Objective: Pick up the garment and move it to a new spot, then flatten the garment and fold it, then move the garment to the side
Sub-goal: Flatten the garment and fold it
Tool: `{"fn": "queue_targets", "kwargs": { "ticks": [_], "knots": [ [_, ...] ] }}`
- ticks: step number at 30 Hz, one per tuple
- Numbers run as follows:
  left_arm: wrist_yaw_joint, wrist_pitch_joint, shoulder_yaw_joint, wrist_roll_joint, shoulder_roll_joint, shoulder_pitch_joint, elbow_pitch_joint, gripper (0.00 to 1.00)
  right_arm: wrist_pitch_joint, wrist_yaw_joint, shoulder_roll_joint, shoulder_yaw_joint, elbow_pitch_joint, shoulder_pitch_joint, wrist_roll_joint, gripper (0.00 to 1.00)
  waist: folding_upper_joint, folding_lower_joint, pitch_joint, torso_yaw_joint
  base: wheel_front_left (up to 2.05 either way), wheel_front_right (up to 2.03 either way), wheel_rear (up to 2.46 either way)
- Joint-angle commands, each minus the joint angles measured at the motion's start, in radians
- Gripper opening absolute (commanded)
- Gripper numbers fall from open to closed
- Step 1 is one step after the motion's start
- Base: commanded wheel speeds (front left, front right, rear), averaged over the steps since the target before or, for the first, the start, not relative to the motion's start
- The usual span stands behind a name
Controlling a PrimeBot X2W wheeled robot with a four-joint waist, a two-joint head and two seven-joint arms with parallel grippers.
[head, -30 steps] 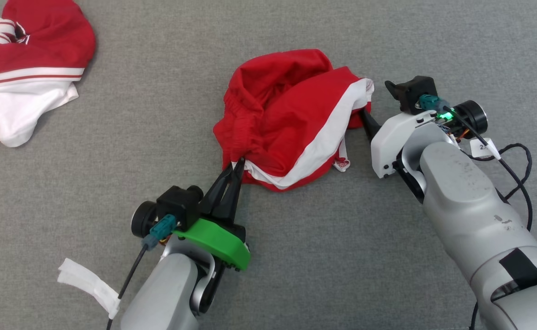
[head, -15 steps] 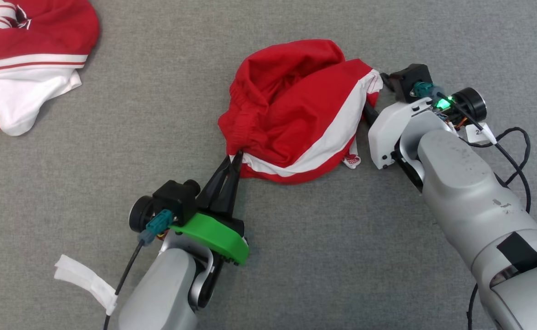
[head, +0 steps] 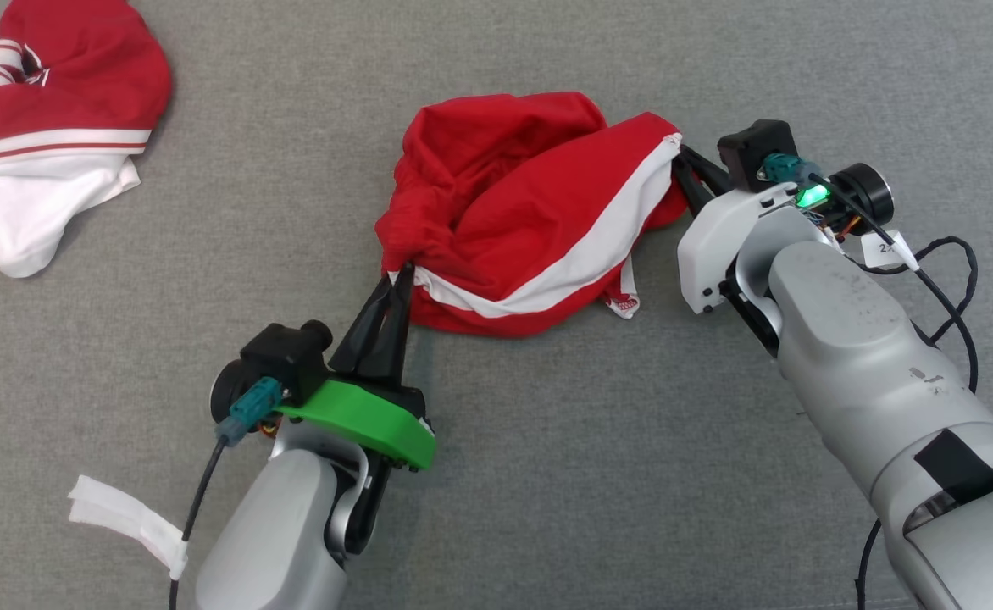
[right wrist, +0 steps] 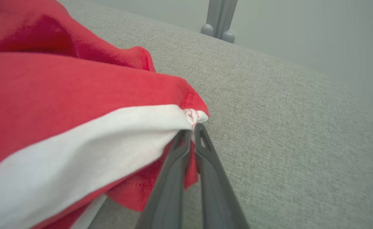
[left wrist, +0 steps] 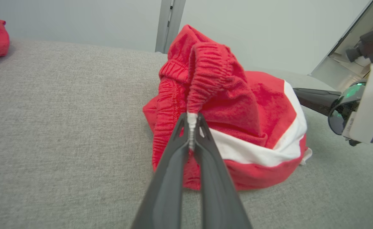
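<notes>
Whereas a second ago the right gripper [head: 681, 161] was not yet shut, in the head view its two dark fingers now pinch the white-striped hem corner of the crumpled red fabric shorts [head: 505, 212]. The left gripper [head: 402, 278] still clamps the elastic waistband. The shorts lie on the grey woven surface [head: 547, 474] between both tips, their long axis and white stripe running from one to the other. In the left wrist view, gathered waistband rises just beyond the closed tips. In the right wrist view, the hem corner sits nipped at the tips, the cloth spreading leftward.
</notes>
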Motion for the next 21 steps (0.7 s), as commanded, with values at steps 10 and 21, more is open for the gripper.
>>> {"fn": "queue_targets", "kwargs": {
  "ticks": [10, 21],
  "knots": [
    [0.0, -0.001, 0.04, -0.156, 0.06, -0.063, -0.084, 0.0, -0.021, -0.001, -0.031, 0.015, -0.219, 0.067, 0.071, 0.0, 0.0, 0.0, -0.133, -0.084, 0.0, 0.0, 0.0],
    [0.003, 0.07, 0.065, -0.269, 0.184, -0.113, -0.271, 0.0, -0.02, -0.001, -0.123, 0.025, -0.585, 0.167, 0.059, 0.0, 0.0, 0.0, -0.264, -0.149, 0.0, 0.0, 0.0]
  ]
}}
